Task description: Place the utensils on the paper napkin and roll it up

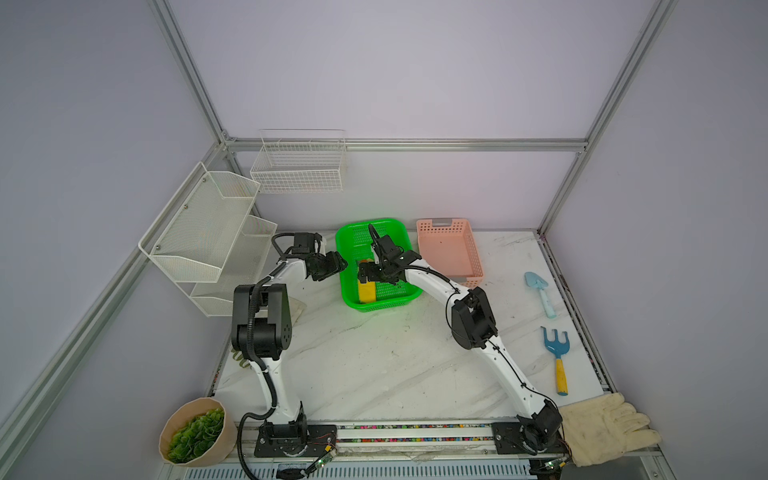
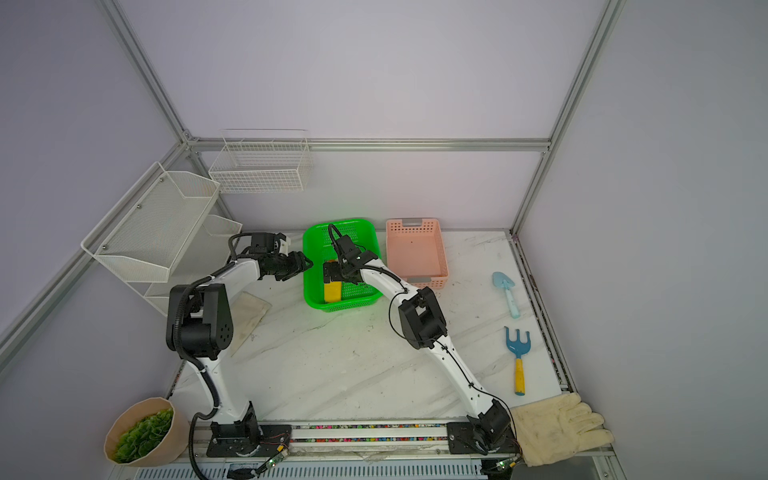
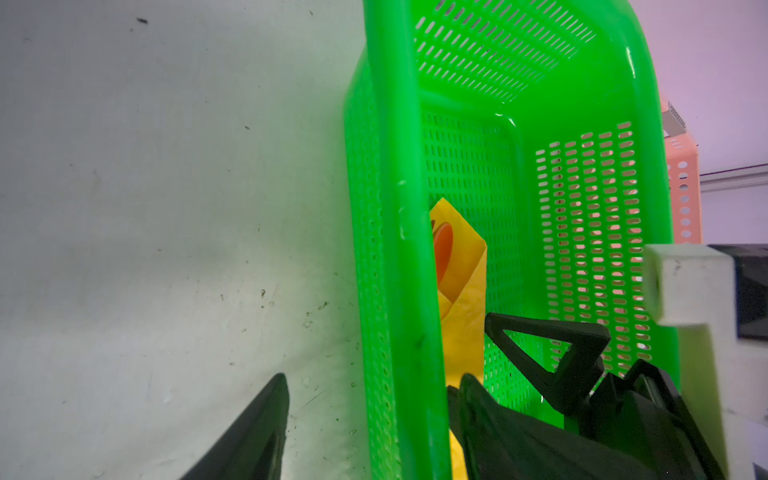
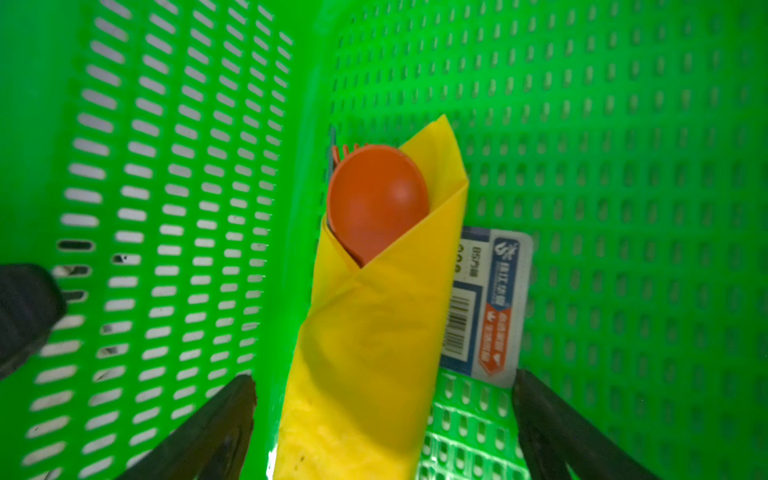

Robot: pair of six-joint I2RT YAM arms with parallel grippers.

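The paper napkin is rolled into a yellow tube around the utensils. The orange spoon has its bowl poking out of the open end, with the orange fork tines just behind it. I cannot make out the teal piece for certain. The roll lies on the floor of the green basket, close along one side wall and partly over a printed label. In both top views the basket sits just below the middle of the frame, at the back of the table.

The right gripper hangs over the roll with its jaws spread wide, one on each side and neither touching it. The left gripper has its jaws partly open astride the basket's wall, one outside and one inside. They do not look clamped on it.

The rolling looks done, so the risk now is undoing it:

- **Unwinding:** closing on the loose outer flap could let the thin paper unwind or crumple.
- **Missed grip:** the roll hugs the wall, so one right jaw may strike the plastic and miss.
- **Slipping out:** lifting the roll tilted could let the smooth spoon slide out of the open end.
- **Dragging the basket:** pulling the left jaws away sideways could drag or tip the light basket.
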